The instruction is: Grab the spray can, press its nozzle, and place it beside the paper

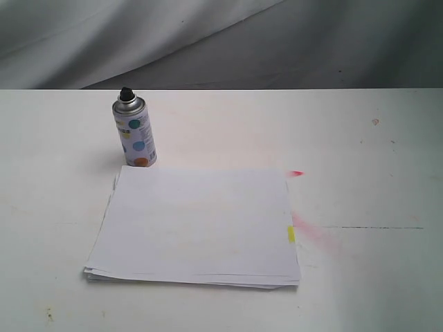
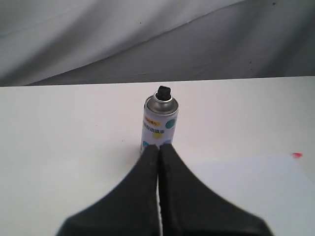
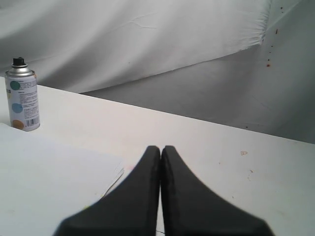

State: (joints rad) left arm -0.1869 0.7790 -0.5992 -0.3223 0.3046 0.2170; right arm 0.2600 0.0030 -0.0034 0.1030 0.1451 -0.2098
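A white table point(image 1: 374, 290) is seen, its far edge set against a grey draped cloth point(image 1: 208, 34). The paper point(image 1: 201, 225) is laid flat near the middle as a thin stack. Its lower sheets are fanned out slightly at the near and left edges, and a small yellow tab point(image 1: 291, 234) projects from the right edge.

The spray can point(image 1: 135, 135) is stood upright just beyond the far left corner of the paper, with the black nozzle point(image 1: 127, 92) on top of the silver dome. Whether the base touches the sheet edge cannot be told. A band of bare table is left between the can and the far table edge, and bare surface is also left on the can's left.

The widest bare stretch lies to the right of the paper. It is marked only by a small red spot point(image 1: 297, 173) off the far right corner, a faint pink smear point(image 1: 315, 235) beside the tab, and a thin dark line point(image 1: 374, 227) running rightward. A narrower strip is left in front of the stack.

The left gripper point(image 2: 158, 147) is seen with its black jaws brought together, only a hairline slit showing between them, and nothing is held. The can stands directly beyond the tips, with the lower part of its label hidden behind them.

The right gripper point(image 3: 160, 148) is likewise closed tip to tip and holds nothing. It is pointed over the table beside a corner of the paper, well apart from the can.
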